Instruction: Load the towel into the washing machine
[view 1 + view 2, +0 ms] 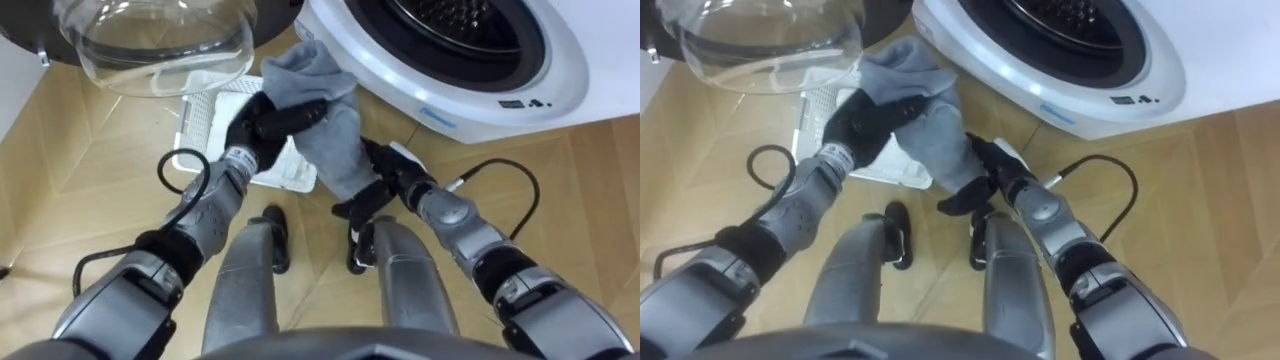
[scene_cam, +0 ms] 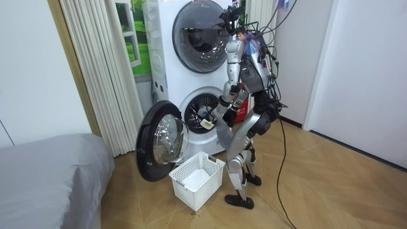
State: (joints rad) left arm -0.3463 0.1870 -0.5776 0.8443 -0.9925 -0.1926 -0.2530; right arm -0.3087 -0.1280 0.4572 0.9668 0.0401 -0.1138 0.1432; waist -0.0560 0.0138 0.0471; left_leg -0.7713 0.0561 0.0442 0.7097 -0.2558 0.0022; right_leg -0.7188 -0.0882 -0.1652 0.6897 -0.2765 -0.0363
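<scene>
A grey towel (image 1: pixel 325 110) hangs bunched in the air just below the lower washing machine's open drum (image 1: pixel 450 30). My left hand (image 1: pixel 268 120) is curled round its upper part. My right hand (image 1: pixel 378 188) is open at the towel's lower end, a little lower and to the right. The towel's top reaches the white rim of the machine (image 1: pixel 400 75) but is outside the drum. In the room view I stand bent forward at the lower machine (image 2: pixel 200 114), with both arms held out toward its opening.
The round glass door (image 1: pixel 160 40) stands swung open at my left. A white plastic basket (image 1: pixel 205 125) sits on the wooden floor under my left arm. A second machine (image 2: pixel 197 32) is stacked above. A grey bed (image 2: pixel 51 172) lies at the room view's left.
</scene>
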